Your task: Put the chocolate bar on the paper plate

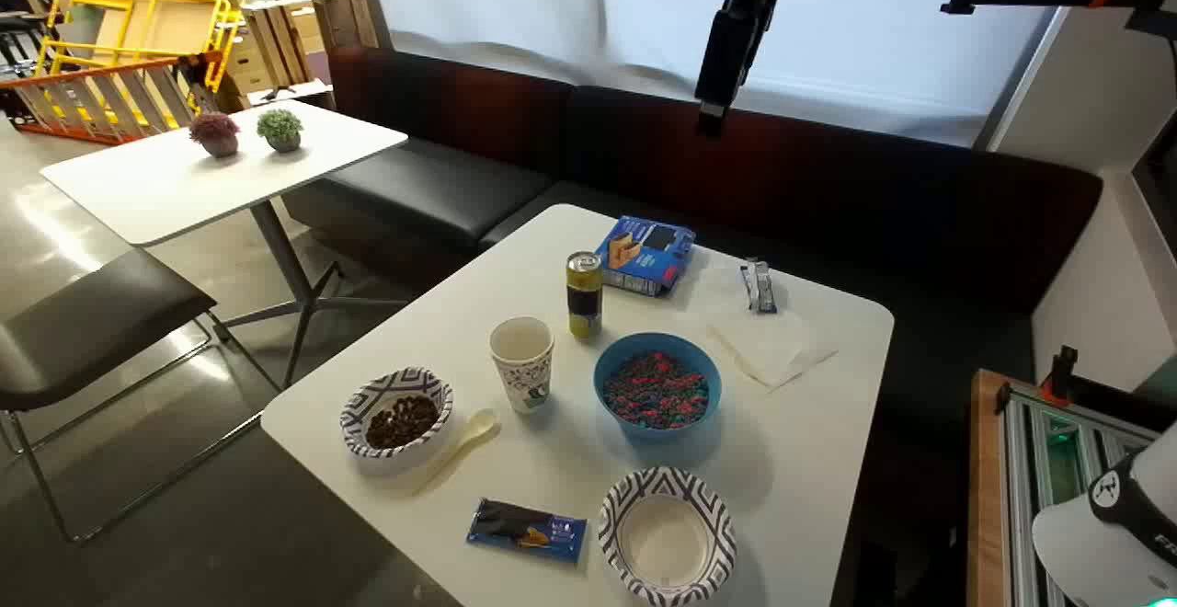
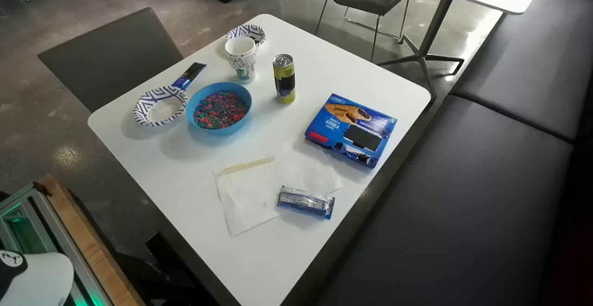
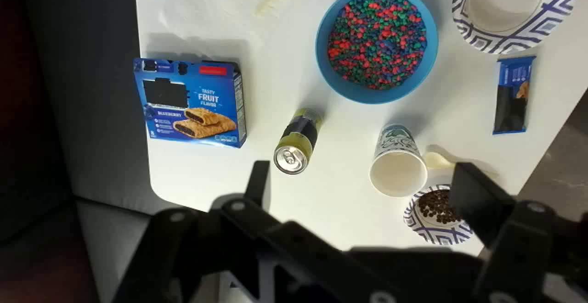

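Note:
The chocolate bar [image 1: 526,530] lies flat in its dark blue wrapper on the white table. It shows beside the plate in an exterior view [image 2: 189,76] and at the right of the wrist view [image 3: 513,95]. The paper plate [image 1: 666,543] is round and white with a striped, fluted rim, and holds nothing. It also shows in an exterior view [image 2: 164,110] and at the top right of the wrist view [image 3: 504,1]. My gripper [image 3: 363,167] is open and empty, high above the table. In an exterior view the gripper [image 1: 713,120] hangs well away from the bar.
A blue bowl [image 1: 655,395] of coloured bits stands beside the plate. A paper cup [image 1: 522,363], a can [image 1: 584,296], a spoon [image 1: 460,446], a brown-filled patterned plate [image 1: 354,418], a blue box [image 1: 646,255], a snack packet [image 1: 759,286] and napkins [image 2: 248,199] are on the table.

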`<state>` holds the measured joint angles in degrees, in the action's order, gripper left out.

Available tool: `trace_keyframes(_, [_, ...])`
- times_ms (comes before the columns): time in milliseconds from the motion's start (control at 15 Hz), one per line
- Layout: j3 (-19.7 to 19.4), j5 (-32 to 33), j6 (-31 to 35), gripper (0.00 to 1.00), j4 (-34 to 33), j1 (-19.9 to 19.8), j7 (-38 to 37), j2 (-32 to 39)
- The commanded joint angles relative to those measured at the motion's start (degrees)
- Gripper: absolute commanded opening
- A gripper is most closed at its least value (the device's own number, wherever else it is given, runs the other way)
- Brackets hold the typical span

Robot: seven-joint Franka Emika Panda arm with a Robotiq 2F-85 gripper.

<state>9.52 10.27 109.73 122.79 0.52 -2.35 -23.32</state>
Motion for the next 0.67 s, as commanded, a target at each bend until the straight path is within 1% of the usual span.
trace_keyframes(0, [-1.03,0.49,-0.24,1.00,-0.18,1.29,-0.42,0.15])
trace_keyframes(333, [-1.03,0.49,-0.24,1.00,-0.18,1.29,-0.42,0.15])
trace_keyframes(400, [-0.25,1.49,0.87,1.00,0.19,1.60,-0.75,0.66])
trace_keyframes(600, [-0.33,-3.93,2.31,1.00,1.10,5.45,2.88,2.10])
